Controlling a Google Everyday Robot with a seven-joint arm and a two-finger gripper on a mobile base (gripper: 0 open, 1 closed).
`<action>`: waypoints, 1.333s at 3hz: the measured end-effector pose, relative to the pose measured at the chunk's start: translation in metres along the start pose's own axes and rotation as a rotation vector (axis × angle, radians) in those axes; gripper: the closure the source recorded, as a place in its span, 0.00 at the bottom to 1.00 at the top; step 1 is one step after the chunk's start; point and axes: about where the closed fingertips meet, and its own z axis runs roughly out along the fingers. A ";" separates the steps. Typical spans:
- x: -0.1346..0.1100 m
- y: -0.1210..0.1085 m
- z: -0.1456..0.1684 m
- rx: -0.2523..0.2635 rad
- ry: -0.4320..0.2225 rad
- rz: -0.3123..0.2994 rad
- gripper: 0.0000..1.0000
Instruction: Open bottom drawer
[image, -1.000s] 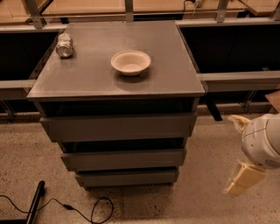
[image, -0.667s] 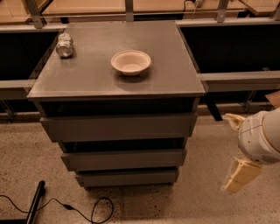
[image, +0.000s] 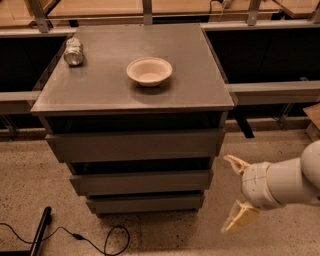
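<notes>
Locate the bottom drawer (image: 145, 202) at the foot of the cabinet, directly under the mid-sized drawer front (image: 141, 182). It appears fully closed. The gripper (image: 234, 191) hangs to the right of the cabinet, near drawer height and apart from it, with its two fingers spread wide and holding nothing. You are in the approach step. Next, bring the gripper to the handleless front, hook its upper edge, then pull straight outward.
</notes>
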 end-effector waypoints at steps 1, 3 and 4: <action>0.019 0.015 0.040 0.046 -0.129 0.020 0.00; 0.028 0.020 0.047 0.053 -0.148 -0.032 0.00; 0.028 0.031 0.097 -0.036 -0.181 -0.058 0.00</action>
